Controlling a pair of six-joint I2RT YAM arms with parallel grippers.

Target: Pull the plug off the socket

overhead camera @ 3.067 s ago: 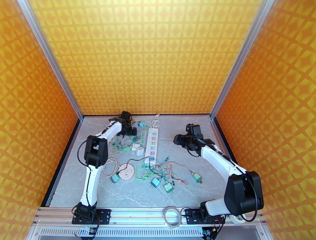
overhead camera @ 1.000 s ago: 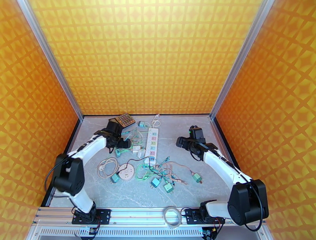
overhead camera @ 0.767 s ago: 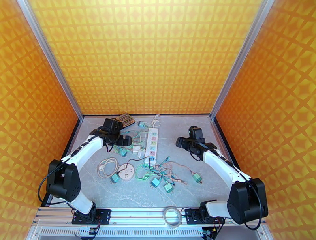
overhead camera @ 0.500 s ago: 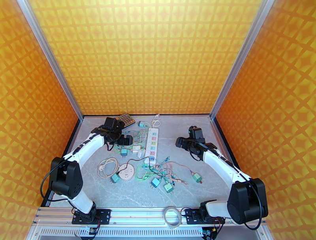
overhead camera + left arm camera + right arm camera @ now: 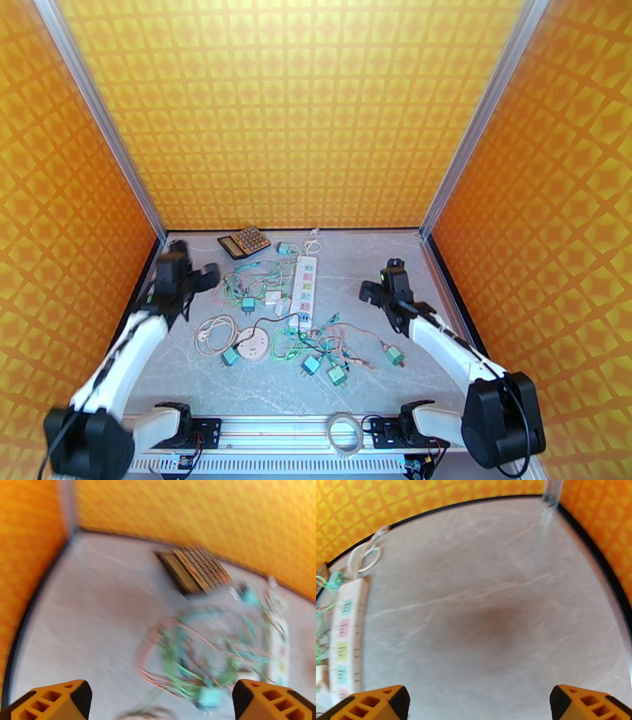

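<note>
Nearer than both pincers, loose teal plugs (image 5: 310,365) and a round white socket (image 5: 252,345) lie among tangled cables (image 5: 278,345) on the table (image 5: 395,395). Farther on, the left pincer (image 5: 204,275) stands spread wide, gripping nothing, just left of the cable tangle. The right pincer (image 5: 370,290) gapes equally wide and empty over bare table. Between the two pincers lies the white power strip (image 5: 304,284), with a teal plug (image 5: 299,320) by its far end. Beyond the left pincer sits a calculator (image 5: 244,241).
</note>
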